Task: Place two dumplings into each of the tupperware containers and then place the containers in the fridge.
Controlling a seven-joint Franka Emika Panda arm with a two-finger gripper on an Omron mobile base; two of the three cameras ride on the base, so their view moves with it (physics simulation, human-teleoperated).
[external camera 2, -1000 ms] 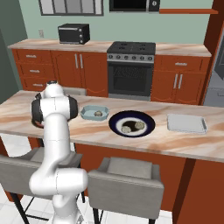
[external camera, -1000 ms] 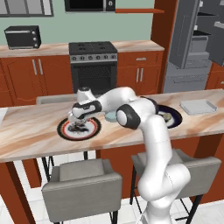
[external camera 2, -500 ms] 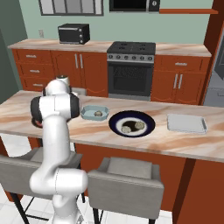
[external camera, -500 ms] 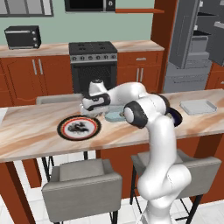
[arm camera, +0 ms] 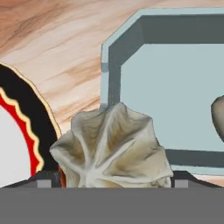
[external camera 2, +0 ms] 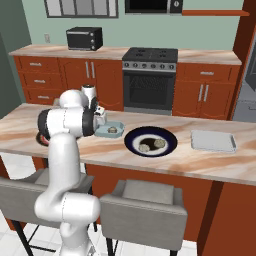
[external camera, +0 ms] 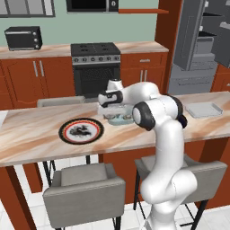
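Marble-veined counter (external camera: 27, 143) w/ wood cabinets behind. Gripper (arm camera: 111, 177) holds a pleated, lumpy beige dumpling (arm camera: 111, 153) between wide-set jaws, above the edge of the pale blue tub (arm camera: 175, 87), which has smooth walls and angled corners. Another dumpling (arm camera: 218, 116) lies inside. Round red-black rimmed plate (arm camera: 30, 127) just beside the tub. Flat grey tub (external camera: 204, 109) well apart.

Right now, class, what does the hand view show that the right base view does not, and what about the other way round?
Hand view: a pleated dumpling gripped in the pincer, seen close up. Right base view: the dark-blue plate carrying two dumplings, the flat grey container further along the counter, and the oven behind. Both: the pale blue tub with one dumpling already inside.
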